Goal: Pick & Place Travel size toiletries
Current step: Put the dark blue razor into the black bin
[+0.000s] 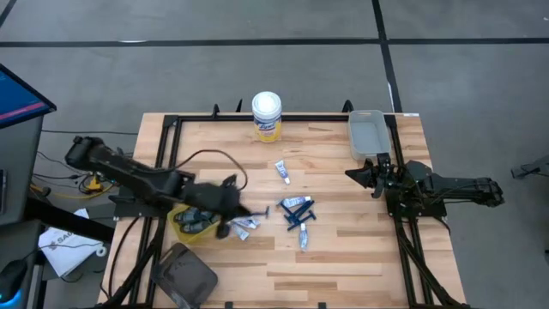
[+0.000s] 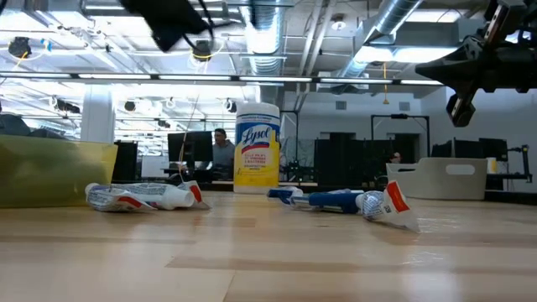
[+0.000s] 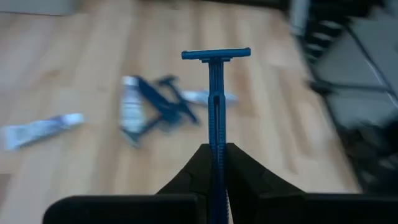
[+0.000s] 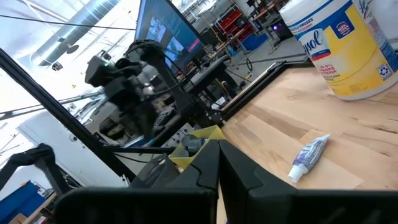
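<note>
Since the left gripper (image 3: 216, 163) is clamped shut on just the thin handle of a blue plastic disposable razor (image 3: 215, 93), it could easily twist or slip out before reaching the yellow bin (image 1: 190, 225). Razor's sticking straight out past the fingertips, just beside that bin. Right gripper (image 1: 372, 174) sits closed and empty, well apart from the bin.
</note>
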Motion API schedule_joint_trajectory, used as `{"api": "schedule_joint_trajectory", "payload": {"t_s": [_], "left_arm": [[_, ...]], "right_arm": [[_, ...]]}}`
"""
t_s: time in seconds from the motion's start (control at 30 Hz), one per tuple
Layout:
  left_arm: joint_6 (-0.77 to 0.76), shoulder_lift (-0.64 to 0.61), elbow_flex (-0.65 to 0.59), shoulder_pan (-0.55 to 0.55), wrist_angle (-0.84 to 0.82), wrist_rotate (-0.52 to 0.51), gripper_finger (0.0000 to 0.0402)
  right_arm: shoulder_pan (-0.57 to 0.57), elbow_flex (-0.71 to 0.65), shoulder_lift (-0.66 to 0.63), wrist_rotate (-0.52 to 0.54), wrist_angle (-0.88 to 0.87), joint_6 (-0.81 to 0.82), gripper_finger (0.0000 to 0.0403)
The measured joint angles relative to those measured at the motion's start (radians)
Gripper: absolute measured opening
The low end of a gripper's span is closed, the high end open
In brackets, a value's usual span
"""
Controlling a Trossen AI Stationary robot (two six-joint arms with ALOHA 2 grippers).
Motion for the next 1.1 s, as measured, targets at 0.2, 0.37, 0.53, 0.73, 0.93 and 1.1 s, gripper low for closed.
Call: {"api": "schedule_joint_trajectory", "payload": {"t_s": [0.2,0.37,0.53,0.73,0.93,1.1], "left_arm": [[-0.048,-0.076,0.0,-0.226,-0.118,0.016,0.0016],[-0.223,-0.065,0.0,-0.404,-0.197,0.016,0.0017],[-0.391,-0.047,0.001,-0.547,-0.27,0.016,0.0017],[-0.537,-0.045,-0.035,-0.674,-0.308,0.041,0.0017],[-0.628,-0.045,-0.099,-0.748,-0.305,0.063,0.0017],[-0.628,-0.045,-0.163,-0.752,-0.301,0.144,0.0018]], "right_arm": [[0.0,0.0,0.0,0.0,0.0,0.0,0.0],[0.0,0.0,0.0,0.0,0.0,0.0,0.0],[0.0,0.0,0.0,0.0,0.0,0.0,0.0],[0.0,0.0,0.0,0.0,0.0,0.0,0.0],[0.0,0.0,0.0,0.0,0.0,0.0,0.0],[0.0,0.0,0.0,0.0,0.0,0.0,0.0]]}}
